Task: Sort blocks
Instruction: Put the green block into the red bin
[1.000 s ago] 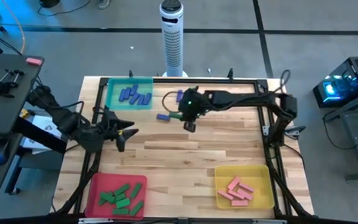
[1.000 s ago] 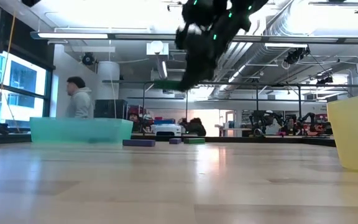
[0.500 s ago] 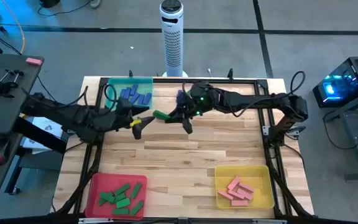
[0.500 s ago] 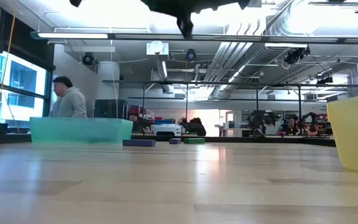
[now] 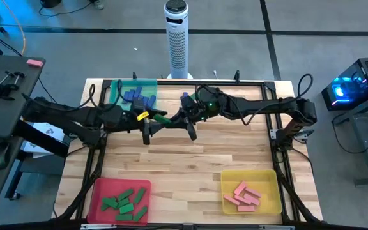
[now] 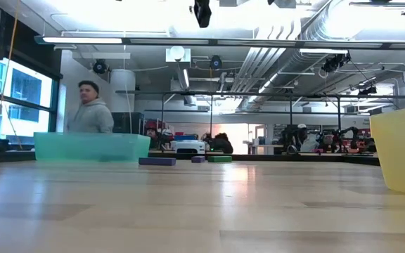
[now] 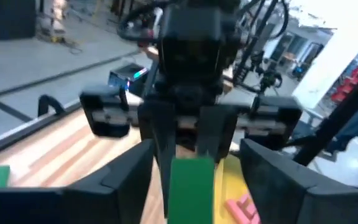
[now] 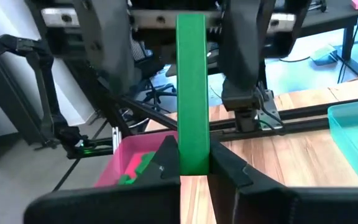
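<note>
Above mid-table: I see both grippers meet.
Right gripper (image 5: 183, 119): clamped on green block (image 5: 163, 118) (held lengthwise).
Left gripper (image 5: 147, 121): fingers apart, straddling block's far end.

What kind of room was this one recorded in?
Most likely a robotics lab or open workshop. The low view shows exposed ceiling ducts and further arm rigs on benches behind the wooden table; the high view shows a glowing computer tower beside it.
</note>
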`<state>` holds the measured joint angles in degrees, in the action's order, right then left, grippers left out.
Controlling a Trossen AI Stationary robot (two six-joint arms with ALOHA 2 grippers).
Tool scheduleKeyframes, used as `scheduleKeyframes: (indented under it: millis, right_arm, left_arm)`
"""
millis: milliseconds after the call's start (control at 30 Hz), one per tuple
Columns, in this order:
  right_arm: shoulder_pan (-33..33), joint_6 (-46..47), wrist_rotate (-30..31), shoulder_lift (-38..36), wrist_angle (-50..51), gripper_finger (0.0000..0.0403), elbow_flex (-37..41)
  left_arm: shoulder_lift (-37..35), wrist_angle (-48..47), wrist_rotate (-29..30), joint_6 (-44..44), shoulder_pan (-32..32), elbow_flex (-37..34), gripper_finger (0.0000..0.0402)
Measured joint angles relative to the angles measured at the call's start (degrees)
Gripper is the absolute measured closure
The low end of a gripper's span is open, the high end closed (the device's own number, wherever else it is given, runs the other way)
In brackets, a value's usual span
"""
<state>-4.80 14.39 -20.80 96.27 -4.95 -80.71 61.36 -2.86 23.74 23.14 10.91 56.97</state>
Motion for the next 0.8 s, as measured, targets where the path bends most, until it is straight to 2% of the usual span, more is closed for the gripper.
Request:
scheduleKeyframes:
  millis: [167, 400, 500, 600, 700, 800]
  right_arm:
    - [0.0, 0.2, -0.1, 0.0, 0.0, 0.0383, 0.0]
    - [0.0, 0.7, -0.3, 0.0, -0.3, 0.0378, -0.1]
    - [-0.1, -0.6, -0.2, 0.0, 1.1, 0.0362, -0.2]
    - [-1.5, -1.8, -0.3, -0.1, 6.6, 0.0335, -0.2]
    - [-4.7, -1.4, 1.4, 0.0, 17.0, 0.0304, -0.9]
    - [-8.4, -1.6, 6.0, 0.0, 26.0, 0.0276, -1.3]
  left_arm:
    - [0.8, -0.6, -3.7, 2.0, -0.5, 0.0, 0.0252]
    - [-0.1, -0.9, -3.8, 0.7, -0.5, 0.0, 0.0370]
    - [-0.2, -1.9, -3.8, -0.3, -0.4, 0.0, 0.0377]
    - [-0.3, -6.5, -3.3, 1.3, -0.1, 0.2, 0.0376]
    - [-0.3, -17.6, -6.0, 4.7, 1.8, 2.7, 0.0375]
    - [-0.3, -30.8, -11.0, 10.0, 4.4, 4.0, 0.0375]
